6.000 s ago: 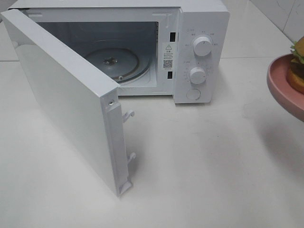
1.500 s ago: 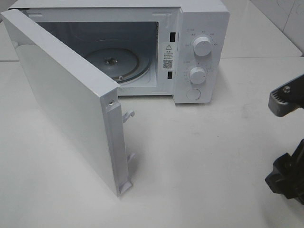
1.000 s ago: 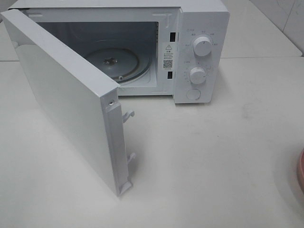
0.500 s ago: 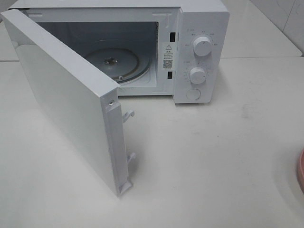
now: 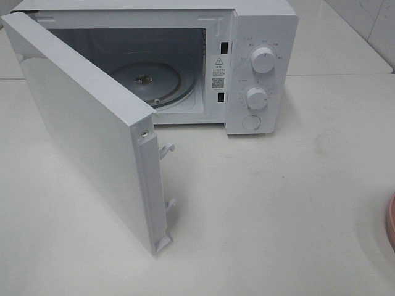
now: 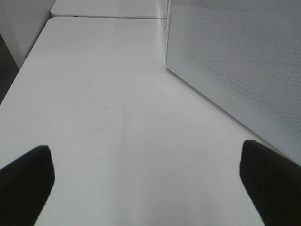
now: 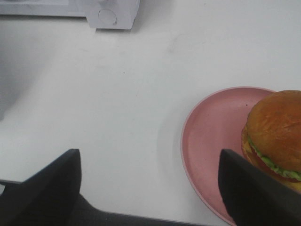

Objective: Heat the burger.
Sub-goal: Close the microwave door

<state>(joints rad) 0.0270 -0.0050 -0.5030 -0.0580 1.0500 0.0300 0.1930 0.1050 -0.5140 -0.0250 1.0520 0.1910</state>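
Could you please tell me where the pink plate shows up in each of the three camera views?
Exterior high: only a sliver of the pink plate at the right edge.
Left wrist: not in it.
Right wrist: lower right, on the table, carrying the burger.
Shared landmark: the white microwave, whose round button corner shows in the right wrist view.

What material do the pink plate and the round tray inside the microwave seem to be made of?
Pink plate: probably matte plastic or melamine, with even colour and no shine. Round tray in the microwave: likely clear glass, because the hub shows through it and its rim glints.
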